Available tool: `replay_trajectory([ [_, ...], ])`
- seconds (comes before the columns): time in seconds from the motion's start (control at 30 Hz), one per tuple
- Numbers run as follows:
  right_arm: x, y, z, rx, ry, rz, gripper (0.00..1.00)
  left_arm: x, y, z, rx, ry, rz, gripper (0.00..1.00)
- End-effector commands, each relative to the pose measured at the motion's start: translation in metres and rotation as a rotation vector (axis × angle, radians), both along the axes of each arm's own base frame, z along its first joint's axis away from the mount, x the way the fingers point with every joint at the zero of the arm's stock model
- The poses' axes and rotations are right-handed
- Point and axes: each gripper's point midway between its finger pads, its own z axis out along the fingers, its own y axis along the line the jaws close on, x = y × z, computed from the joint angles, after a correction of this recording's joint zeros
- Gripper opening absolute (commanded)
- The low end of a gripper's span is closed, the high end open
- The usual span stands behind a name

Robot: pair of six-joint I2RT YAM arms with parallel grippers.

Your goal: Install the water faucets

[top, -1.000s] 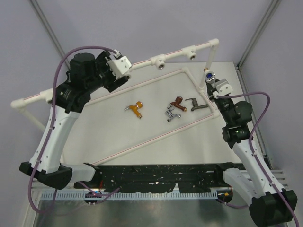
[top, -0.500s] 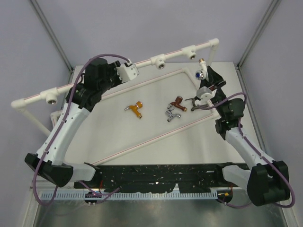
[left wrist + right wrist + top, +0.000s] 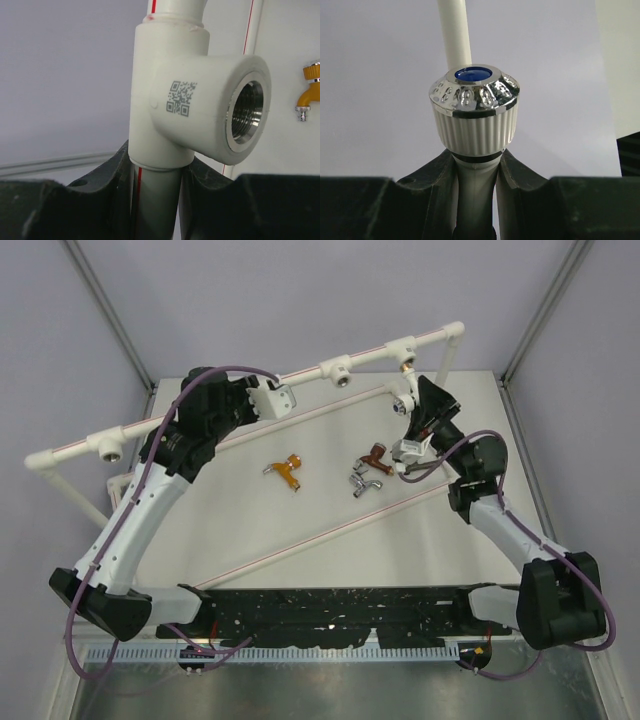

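My left gripper [image 3: 155,172] is shut on the white pipe [image 3: 152,200] of the raised frame, just below a tee socket [image 3: 200,110] with a metal-ringed hole. From above, that gripper [image 3: 278,390] sits at the rail's middle left. My right gripper [image 3: 475,170] is shut on the white faucet [image 3: 474,112], whose ribbed knob has a chrome cap with a blue dot. It holds this faucet [image 3: 402,398] just below the rail's right tee socket [image 3: 402,348]. On the table lie an orange-gold faucet [image 3: 288,470], a copper-brown one [image 3: 376,456] and a chrome one [image 3: 364,481]. A dark one [image 3: 408,458] is partly hidden by the right arm.
The frame's raised rail [image 3: 200,410] runs from far left to upper right, with further tee sockets [image 3: 335,368]. Lower pipes [image 3: 320,532] lie flat across the table. Metal enclosure posts [image 3: 110,315] stand at both back corners.
The left gripper closed on the pipe. The right arm carried the white faucet up and left, towards the rail's right tee socket.
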Motion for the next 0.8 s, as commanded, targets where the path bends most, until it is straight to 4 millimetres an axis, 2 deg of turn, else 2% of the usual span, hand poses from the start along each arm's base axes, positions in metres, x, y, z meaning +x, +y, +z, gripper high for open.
replay_trajectory([
  [0.0,-0.015,-0.002,0.035,-0.150,-0.119,-0.079,0.05,0.000,0.001,0.011,-0.162,-0.013,0.100,0.00],
  [0.03,-0.010,-0.005,0.029,-0.166,-0.076,-0.103,0.05,0.000,0.000,0.011,-0.164,-0.009,0.101,0.00],
  [0.07,-0.012,-0.010,0.034,-0.171,-0.077,-0.131,0.05,0.000,0.001,0.012,-0.169,-0.009,0.104,0.00],
  [0.1,-0.009,-0.011,0.024,-0.193,-0.030,-0.140,0.05,0.001,0.000,0.012,-0.173,-0.009,0.103,0.00],
  [0.13,-0.011,-0.014,0.030,-0.188,-0.026,-0.154,0.05,0.000,0.000,0.013,-0.176,-0.009,0.104,0.00],
  [0.17,-0.009,-0.015,0.023,-0.198,0.012,-0.160,0.05,0.000,-0.001,0.013,-0.178,-0.007,0.104,0.00],
  [0.23,-0.010,-0.018,0.027,-0.198,0.012,-0.175,0.05,-0.001,0.000,0.014,-0.179,-0.008,0.103,0.00],
  [0.77,0.013,-0.008,0.013,-0.246,0.153,-0.162,0.05,-0.005,-0.006,0.013,-0.167,-0.005,0.093,0.00],
])
